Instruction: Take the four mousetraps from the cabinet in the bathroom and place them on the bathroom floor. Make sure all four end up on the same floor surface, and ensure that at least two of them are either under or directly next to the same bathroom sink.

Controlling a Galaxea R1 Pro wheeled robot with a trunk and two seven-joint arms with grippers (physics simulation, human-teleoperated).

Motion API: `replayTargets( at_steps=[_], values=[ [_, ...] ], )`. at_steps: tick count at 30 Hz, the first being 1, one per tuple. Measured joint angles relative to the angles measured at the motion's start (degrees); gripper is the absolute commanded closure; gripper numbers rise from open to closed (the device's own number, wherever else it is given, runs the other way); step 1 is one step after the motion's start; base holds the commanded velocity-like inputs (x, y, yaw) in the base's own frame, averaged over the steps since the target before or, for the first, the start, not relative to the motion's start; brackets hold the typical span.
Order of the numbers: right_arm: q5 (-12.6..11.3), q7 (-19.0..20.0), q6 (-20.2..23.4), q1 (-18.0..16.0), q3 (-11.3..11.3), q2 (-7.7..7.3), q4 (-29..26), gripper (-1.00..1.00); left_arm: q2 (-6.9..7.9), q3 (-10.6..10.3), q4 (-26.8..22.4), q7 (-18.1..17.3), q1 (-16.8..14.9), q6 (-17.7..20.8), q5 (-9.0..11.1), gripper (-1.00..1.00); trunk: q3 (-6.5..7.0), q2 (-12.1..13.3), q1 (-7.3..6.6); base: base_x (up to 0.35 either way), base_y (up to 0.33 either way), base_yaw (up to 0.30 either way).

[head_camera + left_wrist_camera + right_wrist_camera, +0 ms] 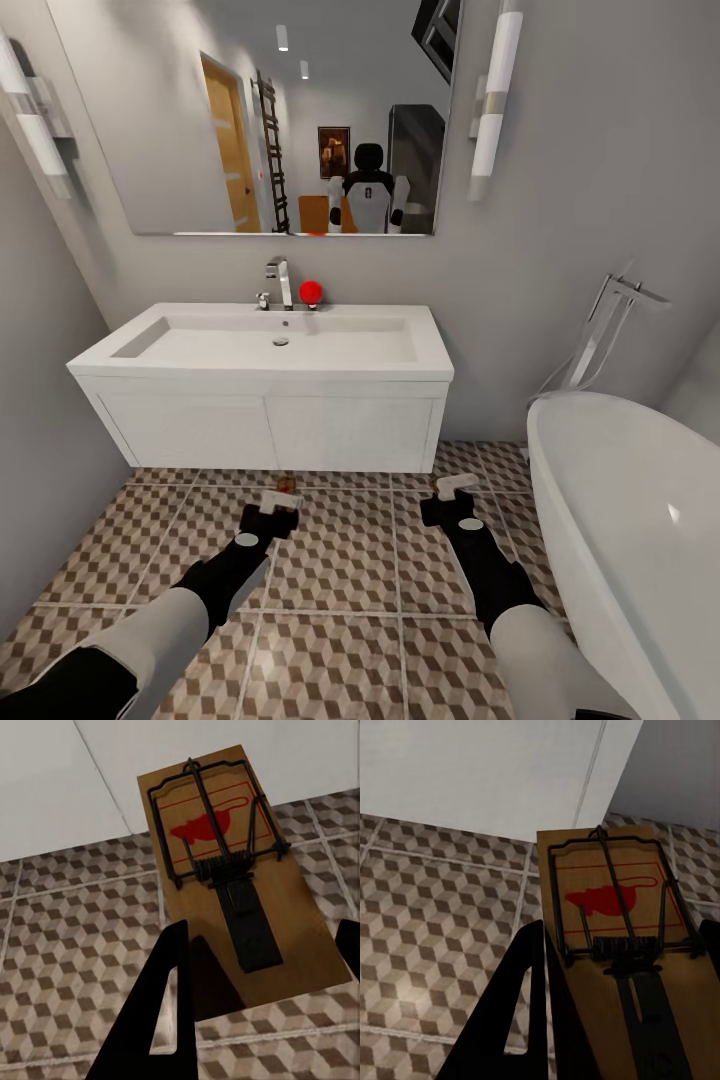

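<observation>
Cube-tiled bathroom floor [340, 570], left fingers [169, 1020] and right fingers [529, 1020] each clamp half-hidden mousetraps [225, 870].

Your right wrist view cuts the mousetrap [619, 967] off at its near end. In your head view, the trap in the left claw [281, 508] is too small to make out, and the bathtub [640, 540] runs past the picture's edge.

Cube-pattern tiled bathroom floor [340, 580] w/ bathtub [640, 520].

two tan mousetraps [225, 877] [622, 967] held above tiled floor [340, 570], facing sink [270, 350].
</observation>
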Motion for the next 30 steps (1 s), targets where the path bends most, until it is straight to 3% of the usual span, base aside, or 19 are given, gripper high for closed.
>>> replayTargets(
  at_steps=[15,30],
  values=[
    [0.0,0.1,-2.7,0.0,0.2,0.0,-0.7,1.0,-0.08,0.0,0.0,-0.9,0.4,0.0,0.2,1.0,-0.01,0.0,0.0,0.0,0.0,0.0],
    [0.0,0.3,-2.7,0.0,0.2,0.0,-0.2,1.0,-0.21,0.0,-0.3,-0.9,0.4,0.0,0.2,1.0,-3.89,-6.0,3.29,0.0,0.0,0.0]
  ],
)
